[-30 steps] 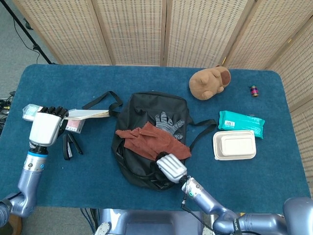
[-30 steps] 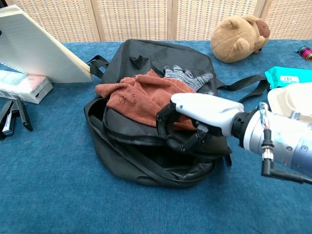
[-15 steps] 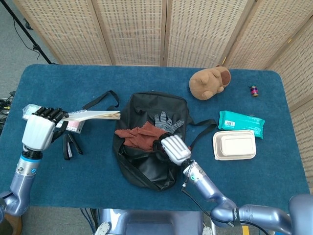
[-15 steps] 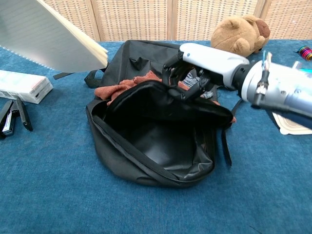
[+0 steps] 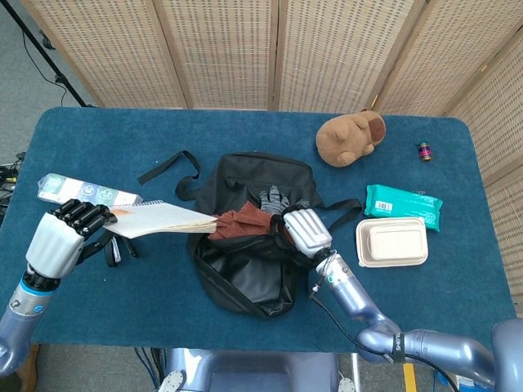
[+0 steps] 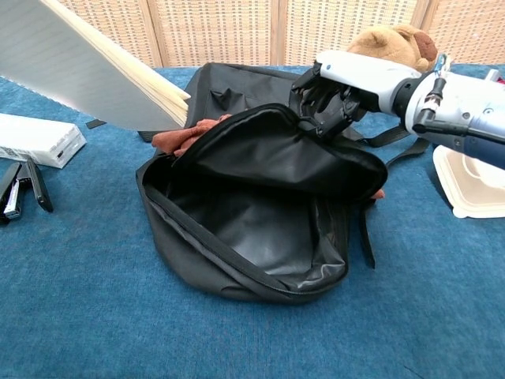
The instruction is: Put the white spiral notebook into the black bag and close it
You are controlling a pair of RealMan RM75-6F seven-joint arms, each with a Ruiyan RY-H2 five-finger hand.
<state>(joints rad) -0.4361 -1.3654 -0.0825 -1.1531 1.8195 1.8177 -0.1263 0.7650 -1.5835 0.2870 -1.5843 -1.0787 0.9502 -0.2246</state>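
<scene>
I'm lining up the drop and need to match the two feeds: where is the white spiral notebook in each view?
Head view: white spiral notebook left of centre, held by the left hand, its free edge at the black bag.
Chest view: it fills the upper left corner, tilted above the bag's open mouth.
Shared landmark: the rust-red cloth beside its tip.

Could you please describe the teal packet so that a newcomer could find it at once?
Start at the black bag in the table's middle and look toward the robot's right. Past its strap lies the teal packet, directly behind the beige lidded container; it alone is flat and teal.
</scene>
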